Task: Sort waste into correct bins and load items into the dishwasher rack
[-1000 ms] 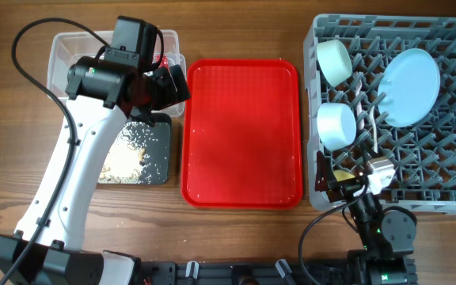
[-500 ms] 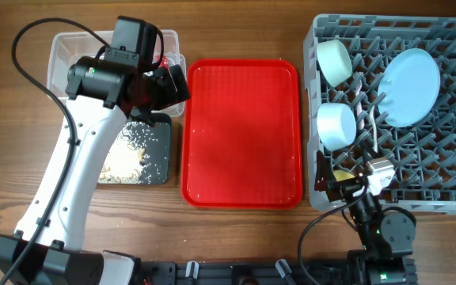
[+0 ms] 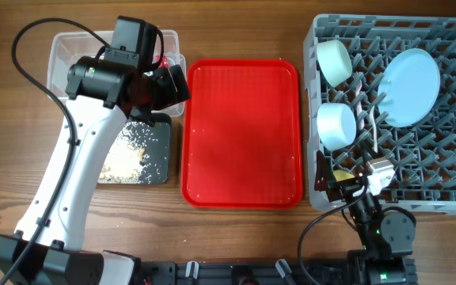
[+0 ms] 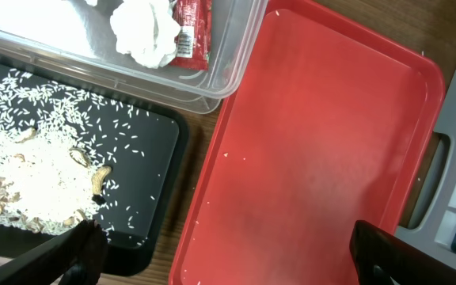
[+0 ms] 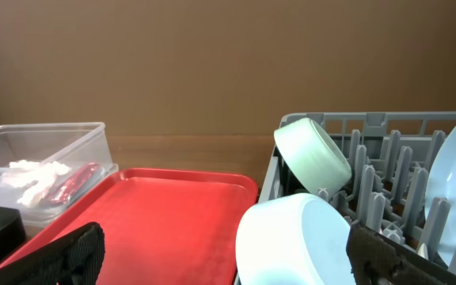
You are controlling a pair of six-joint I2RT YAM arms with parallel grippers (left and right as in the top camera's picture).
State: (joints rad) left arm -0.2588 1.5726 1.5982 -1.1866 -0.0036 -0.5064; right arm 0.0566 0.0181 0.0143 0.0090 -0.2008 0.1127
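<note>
Standing in the rack (image 3: 450,162): two bowls (image 3: 332,62) (image 3: 336,124), one plate (image 3: 408,85); left hand (image 4: 240,257) and right hand (image 5: 228,257) gape empty.

Overhead looks straight down, left wrist down from close, right wrist low, level; all share the red tray (image 3: 242,131).

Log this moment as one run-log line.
left claw open, empty | right claw open, empty | tissue, wrapper in clear tub | rice in black tray | plate, green bowl, blue bowl in rack
</note>
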